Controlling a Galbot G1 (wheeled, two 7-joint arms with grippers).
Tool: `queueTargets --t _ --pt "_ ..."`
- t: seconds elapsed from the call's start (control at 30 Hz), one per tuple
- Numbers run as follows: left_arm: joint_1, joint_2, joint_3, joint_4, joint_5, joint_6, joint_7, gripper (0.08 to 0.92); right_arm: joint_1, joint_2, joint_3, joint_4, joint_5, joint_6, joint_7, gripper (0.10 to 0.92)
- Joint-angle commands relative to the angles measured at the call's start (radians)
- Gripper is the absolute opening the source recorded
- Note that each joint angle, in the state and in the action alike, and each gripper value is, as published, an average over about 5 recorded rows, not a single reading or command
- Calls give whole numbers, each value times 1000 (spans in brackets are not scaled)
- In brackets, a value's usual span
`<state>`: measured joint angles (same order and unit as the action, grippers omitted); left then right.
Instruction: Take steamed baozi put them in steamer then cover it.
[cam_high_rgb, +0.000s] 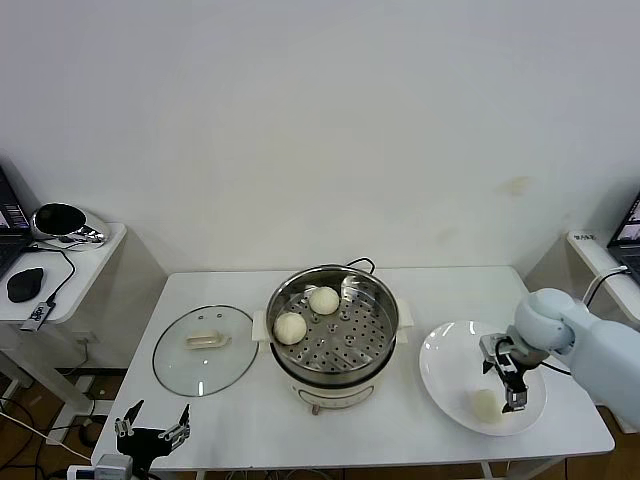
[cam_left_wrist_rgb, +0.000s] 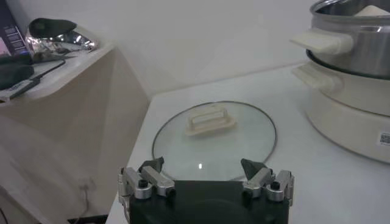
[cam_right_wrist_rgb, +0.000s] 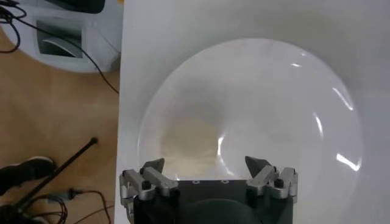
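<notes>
steamed baozi (cam_high_rgb: 290, 327): smooth cream-white, three in view, two in the pot and one on the plate
steamer (cam_high_rgb: 333, 345): shiny silver steel, tray dotted with small dark holes, cream-white base and side handles
cover (cam_high_rgb: 205, 349): clear glass, thin metal rim, cream-white bar handle
plate (cam_high_rgb: 445, 365): plain glossy white
table (cam_high_rgb: 450, 290): plain white
right gripper (cam_high_rgb: 509, 389): grey and black

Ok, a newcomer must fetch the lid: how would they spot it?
Start at the steel steamer in the table's middle. On the robot's left of it, flat on the white table, lies the cover: round clear glass with a cream bar handle, unlike the opaque white plate on the other side.
</notes>
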<state>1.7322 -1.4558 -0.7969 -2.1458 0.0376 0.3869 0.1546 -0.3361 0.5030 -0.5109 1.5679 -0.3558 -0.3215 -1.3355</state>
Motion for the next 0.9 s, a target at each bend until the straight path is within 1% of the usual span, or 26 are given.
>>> queueTargets --t 0.03,0.63,0.73,0.9 --pt "2 -1 -1 4 1 0 -1 823 -57 21 19 -28 -18 5 18 823" --pt "0 -2 3 9 4 0 -1 823 -66 40 24 -64 12 -8 53 818" --pt "-1 -2 4 12 4 0 -2 823 -65 36 26 -62 21 -10 55 775" --pt "-6 -3 7 12 4 0 -2 823 -61 29 31 -58 33 -15 55 632"
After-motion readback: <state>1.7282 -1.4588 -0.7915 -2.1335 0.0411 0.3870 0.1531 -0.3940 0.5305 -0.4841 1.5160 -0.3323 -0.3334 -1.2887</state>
